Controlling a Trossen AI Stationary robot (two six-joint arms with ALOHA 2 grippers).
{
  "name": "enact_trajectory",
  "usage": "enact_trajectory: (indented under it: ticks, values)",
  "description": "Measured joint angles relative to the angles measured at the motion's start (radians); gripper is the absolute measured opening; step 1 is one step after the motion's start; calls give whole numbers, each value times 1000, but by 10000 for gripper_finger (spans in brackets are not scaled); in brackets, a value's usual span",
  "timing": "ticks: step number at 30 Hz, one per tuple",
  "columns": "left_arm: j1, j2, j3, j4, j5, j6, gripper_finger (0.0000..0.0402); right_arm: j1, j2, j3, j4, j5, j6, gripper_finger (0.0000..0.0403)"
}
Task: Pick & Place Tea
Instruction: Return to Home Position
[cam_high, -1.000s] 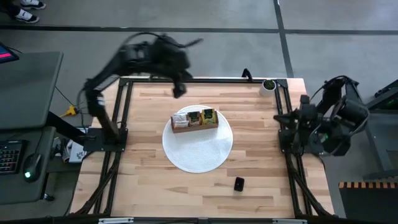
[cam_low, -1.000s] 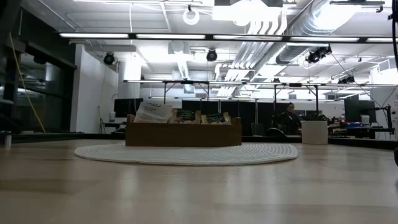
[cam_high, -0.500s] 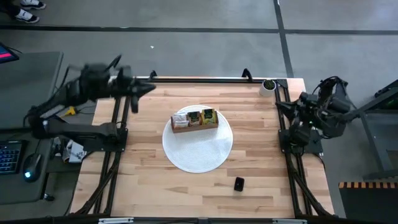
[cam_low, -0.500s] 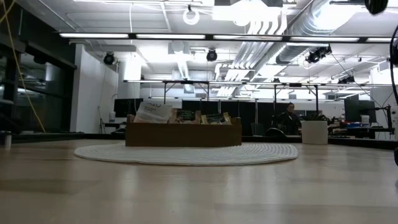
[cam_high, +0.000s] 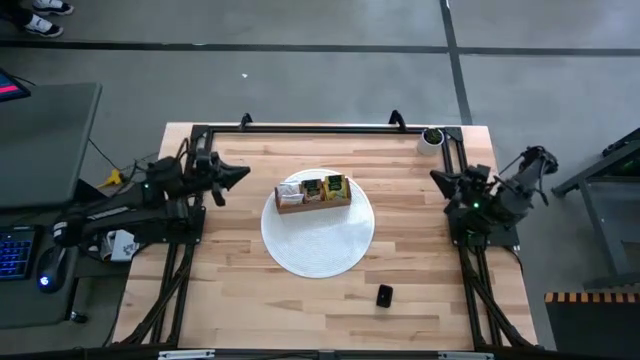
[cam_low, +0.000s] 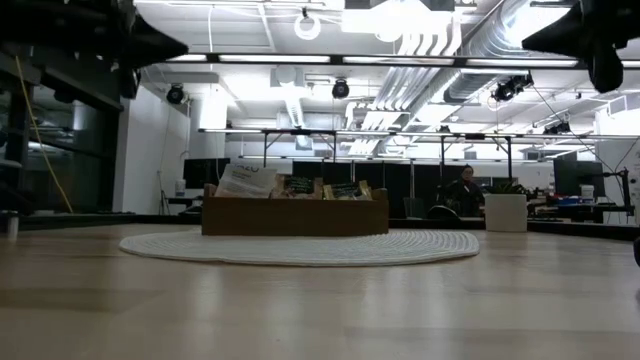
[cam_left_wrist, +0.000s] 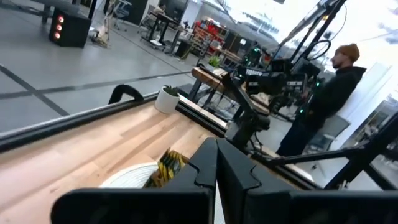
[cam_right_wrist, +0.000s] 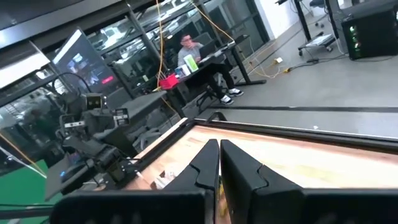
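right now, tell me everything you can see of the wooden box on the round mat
The wooden box is a low, long, brown organizer with plain flat walls. It sits level, slightly skewed to the table edges, on the far half of the white round mat. Its tea packets stand upright and poke above the rim in three groups: white at one end, dark green in the middle, yellow at the other. Nothing else touches it.

From the low view I see only the tops of the tea (cam_low: 247, 181) above the wooden box (cam_low: 295, 216) wall, and from above the small black object (cam_high: 384, 295) is too small for me to identify.
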Motion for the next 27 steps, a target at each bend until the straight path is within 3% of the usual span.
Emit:
enact_trajectory:
  ticks: [5, 10, 13, 20, 27]
  values:
    - [0, 9, -79, 85, 5, -23, 0, -136, -34, -67, 112, -130, -87, 12]
    - [0, 10, -102, 143, 8, -1, 0, -281, -34, -176, 377, -312, -233, 12]
    - [0, 10, -103, 150, 10, 32, 0, -353, -34, -259, 504, -369, -268, 12]
    - [0, 3, -130, 134, 29, 60, 0, -420, -34, -394, 749, -424, -314, 12]
    - [0, -117, -279, 259, 23, -47, 0, -420, -48, -394, 794, -400, -397, 12]
